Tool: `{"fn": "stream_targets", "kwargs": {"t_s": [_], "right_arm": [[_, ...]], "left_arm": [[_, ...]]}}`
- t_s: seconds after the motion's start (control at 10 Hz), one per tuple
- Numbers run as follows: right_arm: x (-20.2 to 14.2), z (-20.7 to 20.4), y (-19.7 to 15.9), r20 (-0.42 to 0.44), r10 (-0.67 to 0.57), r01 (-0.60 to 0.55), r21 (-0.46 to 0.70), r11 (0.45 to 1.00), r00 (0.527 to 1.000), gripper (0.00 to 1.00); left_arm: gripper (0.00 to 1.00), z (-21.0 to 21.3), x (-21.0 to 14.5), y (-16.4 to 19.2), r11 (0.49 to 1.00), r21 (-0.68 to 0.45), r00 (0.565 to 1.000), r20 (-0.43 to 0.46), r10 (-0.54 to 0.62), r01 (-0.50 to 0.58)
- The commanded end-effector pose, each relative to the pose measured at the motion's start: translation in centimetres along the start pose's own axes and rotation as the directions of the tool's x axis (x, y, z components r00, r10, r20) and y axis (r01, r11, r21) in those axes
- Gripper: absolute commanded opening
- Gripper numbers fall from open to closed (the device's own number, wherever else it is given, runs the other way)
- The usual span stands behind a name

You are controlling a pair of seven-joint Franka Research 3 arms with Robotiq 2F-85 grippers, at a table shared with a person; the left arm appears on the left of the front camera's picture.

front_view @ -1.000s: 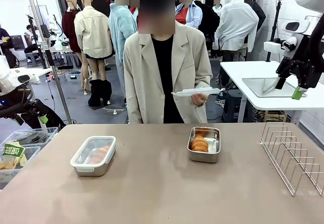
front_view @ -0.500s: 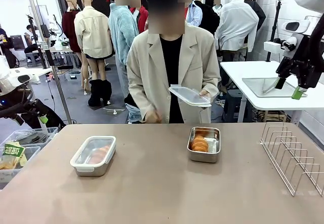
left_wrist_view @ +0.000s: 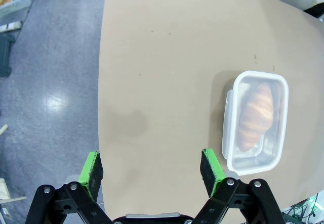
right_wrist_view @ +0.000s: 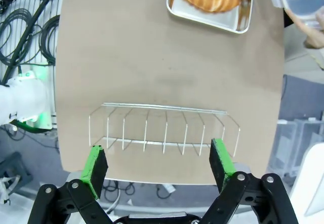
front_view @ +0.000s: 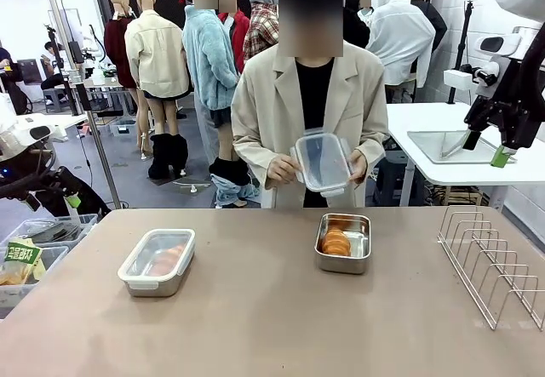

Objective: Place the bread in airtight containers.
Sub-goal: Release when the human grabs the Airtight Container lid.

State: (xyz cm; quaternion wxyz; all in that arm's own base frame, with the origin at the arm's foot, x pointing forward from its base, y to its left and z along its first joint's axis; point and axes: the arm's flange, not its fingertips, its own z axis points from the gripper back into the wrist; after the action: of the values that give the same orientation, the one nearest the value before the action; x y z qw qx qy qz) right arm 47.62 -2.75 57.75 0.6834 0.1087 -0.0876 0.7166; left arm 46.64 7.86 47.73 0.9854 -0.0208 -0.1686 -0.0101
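Front view: two steel containers on the table point(front_view: 255, 326) — the lidded container point(front_view: 157, 261) at left, the open container point(front_view: 343, 242) at right holding a golden ridged bread roll point(front_view: 336, 242); the person's hands point(front_view: 282, 169) hold a clear lid point(front_view: 322, 162) above it; a wire rack point(front_view: 494, 262) at right.
Left wrist view: left gripper point(left_wrist_view: 152, 169) fingers apart, empty — the lidded box point(left_wrist_view: 255, 121) with a croissant-like roll point(left_wrist_view: 254, 115) beyond.
Right wrist view: right gripper point(right_wrist_view: 158, 164) fingers apart, empty, above the rack point(right_wrist_view: 164, 126); open box point(right_wrist_view: 209, 4) beyond.
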Motion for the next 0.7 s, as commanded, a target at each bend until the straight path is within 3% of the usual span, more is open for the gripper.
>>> {"fn": "stream_targets", "kwargs": {"t_s": [0.0, 0.6], "right_arm": [[0.02, 0.02, 0.08, 0.002, -0.001, 0.001, 0.008, 1.000, 1.000, 1.00], [0.02, 0.02, 0.08, 0.002, -0.001, 0.001, 0.008, 1.000, 1.000, 1.00]], "left_arm": [[1.00, 0.17, -0.03, 0.19, 1.000, 0.006, 1.000, -0.002, -0.003, 0.003], [1.00, 0.17, -0.03, 0.19, 1.000, 0.006, 1.000, -0.002, -0.003, 0.003]]}}
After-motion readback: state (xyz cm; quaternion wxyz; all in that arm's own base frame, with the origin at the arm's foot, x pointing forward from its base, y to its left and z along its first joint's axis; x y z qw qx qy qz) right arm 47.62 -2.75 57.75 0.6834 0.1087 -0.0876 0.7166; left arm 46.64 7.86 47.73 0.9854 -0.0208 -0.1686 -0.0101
